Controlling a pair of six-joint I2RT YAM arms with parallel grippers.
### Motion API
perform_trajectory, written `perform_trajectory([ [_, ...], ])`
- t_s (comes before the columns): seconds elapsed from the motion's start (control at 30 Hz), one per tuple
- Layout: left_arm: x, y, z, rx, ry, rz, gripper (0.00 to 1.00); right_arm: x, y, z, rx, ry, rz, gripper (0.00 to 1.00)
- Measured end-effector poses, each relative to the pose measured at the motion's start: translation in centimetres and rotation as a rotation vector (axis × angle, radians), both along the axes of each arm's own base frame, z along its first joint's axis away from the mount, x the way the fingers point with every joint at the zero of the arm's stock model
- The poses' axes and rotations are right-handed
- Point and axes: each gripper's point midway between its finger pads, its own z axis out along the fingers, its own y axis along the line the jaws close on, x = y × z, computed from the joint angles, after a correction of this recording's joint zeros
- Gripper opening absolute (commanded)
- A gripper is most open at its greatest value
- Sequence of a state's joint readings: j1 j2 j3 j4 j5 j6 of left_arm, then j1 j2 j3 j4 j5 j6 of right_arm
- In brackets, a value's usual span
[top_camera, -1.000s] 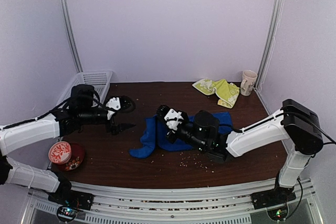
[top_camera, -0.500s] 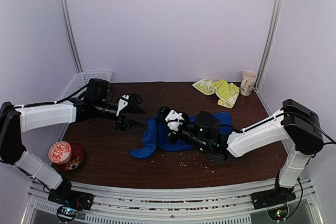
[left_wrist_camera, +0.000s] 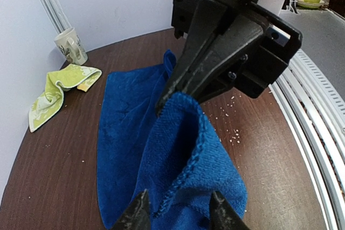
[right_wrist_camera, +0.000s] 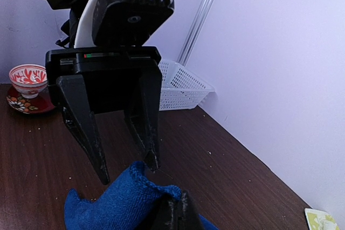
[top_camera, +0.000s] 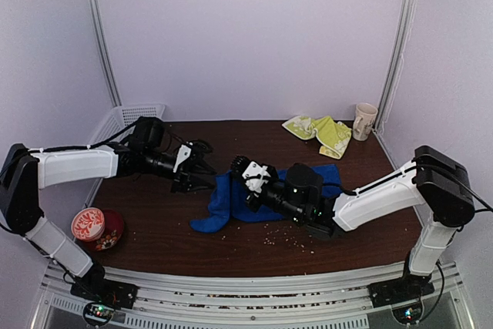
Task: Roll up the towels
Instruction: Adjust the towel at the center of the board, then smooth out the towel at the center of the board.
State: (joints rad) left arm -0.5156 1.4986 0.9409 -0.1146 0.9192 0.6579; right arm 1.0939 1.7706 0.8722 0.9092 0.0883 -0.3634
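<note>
Blue towel (top_camera: 231, 204), soft, limp and light, lies bunched mid-way across the table (top_camera: 154, 233), one corner held up by the clamped right gripper (left_wrist_camera: 164, 100); the left gripper (right_wrist_camera: 128, 171), half spread, straddles that raised hem unclamped; the stitched edge looks the surest hold.

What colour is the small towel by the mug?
The small towel is yellow-green with a pale white pattern, clearest in left wrist view.
</note>
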Motion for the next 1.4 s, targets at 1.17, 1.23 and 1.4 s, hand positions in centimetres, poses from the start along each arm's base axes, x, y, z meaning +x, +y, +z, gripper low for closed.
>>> perform_trajectory([
  [1.17, 3.2, 9.5, 10.3, 0.05, -0.11, 0.779, 0.0, 0.9, -5.2, 1.9, -0.168, 0.058, -0.158, 1.0],
  [1.23, 3.3, 10.2, 9.1, 0.09, -0.096, 0.839, 0.0, 1.5, -6.8, 1.4, -0.219, 0.098, -0.215, 1.0],
  [1.4, 4.2, 12.7, 5.0, 0.225, -0.064, 0.998, 0.0, 4.2, -11.2, -0.9, -0.319, 0.273, -0.374, 0.99],
])
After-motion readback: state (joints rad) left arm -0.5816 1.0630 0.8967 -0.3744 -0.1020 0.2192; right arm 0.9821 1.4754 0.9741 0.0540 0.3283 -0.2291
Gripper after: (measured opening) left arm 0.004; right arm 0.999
